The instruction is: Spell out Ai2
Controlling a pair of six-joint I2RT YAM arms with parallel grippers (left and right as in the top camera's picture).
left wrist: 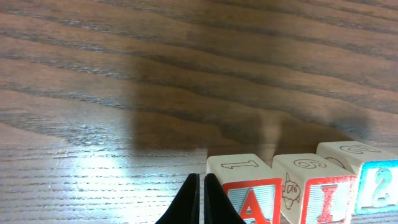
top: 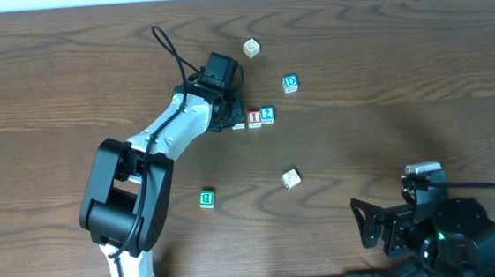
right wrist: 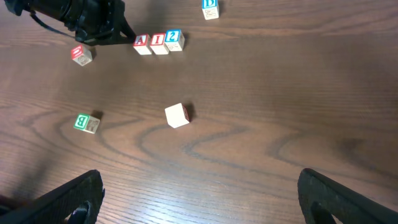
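Jaws pinched tight together on the left gripper [left wrist: 202, 182], holding nothing, tips down at table [left wrist: 124, 93] level. A [left wrist: 252, 194] sits immediately to their right in the wrist view, touching or just shy of the finger; hard to call. Then I [left wrist: 315, 190], then 2 [left wrist: 375, 180], side by side in one line running straight away from the jaws. That's the key: the row's long axis points at the tips, so any push from here would travel along the whole word, not across it. Reads like Ai2 is spelled, a final squaring-up at most. Right gripper [right wrist: 199, 180] spread wide and empty, well apart at the near edge, so the left arm is far closer. D [top: 290, 83] stays off beyond the row.
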